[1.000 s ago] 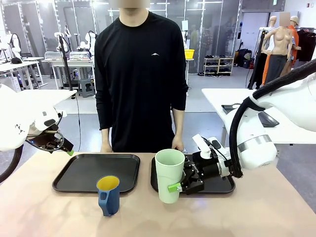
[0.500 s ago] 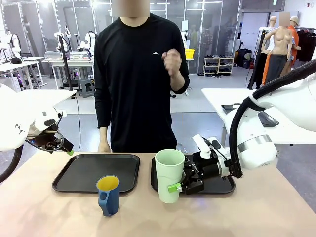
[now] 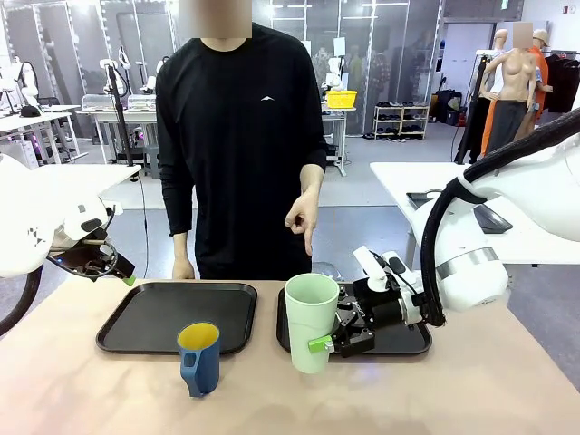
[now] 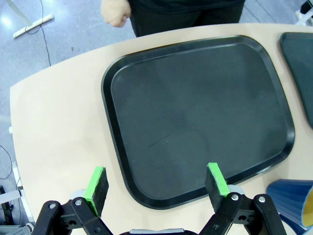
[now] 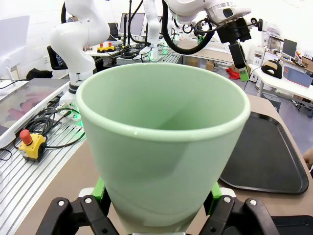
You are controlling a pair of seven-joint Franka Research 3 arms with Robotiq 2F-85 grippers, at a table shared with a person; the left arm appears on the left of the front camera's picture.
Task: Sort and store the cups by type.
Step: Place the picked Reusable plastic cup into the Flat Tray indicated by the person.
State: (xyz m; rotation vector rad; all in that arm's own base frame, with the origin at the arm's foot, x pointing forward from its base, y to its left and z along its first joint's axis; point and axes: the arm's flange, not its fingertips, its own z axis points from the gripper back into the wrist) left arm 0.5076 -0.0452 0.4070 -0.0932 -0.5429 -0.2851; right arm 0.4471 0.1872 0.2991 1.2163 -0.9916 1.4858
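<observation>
Lowered from chest height since half a second ago, the person's hand (image 3: 302,217) now points down beyond the right tray (image 3: 410,344).

Front view: my right gripper (image 3: 328,333) clasps the mint-green tumbler (image 3: 311,317) low on its side, upright at that tray's near left corner. The blue mug (image 3: 199,357) stands on the table (image 3: 471,399) just before the left tray (image 3: 145,319).

Left wrist view: my left gripper (image 4: 156,182) hangs spread wide and empty over the left tray's edge, the mug nearby.

Right wrist view: green pads (image 5: 215,189) press both sides of the tumbler.
</observation>
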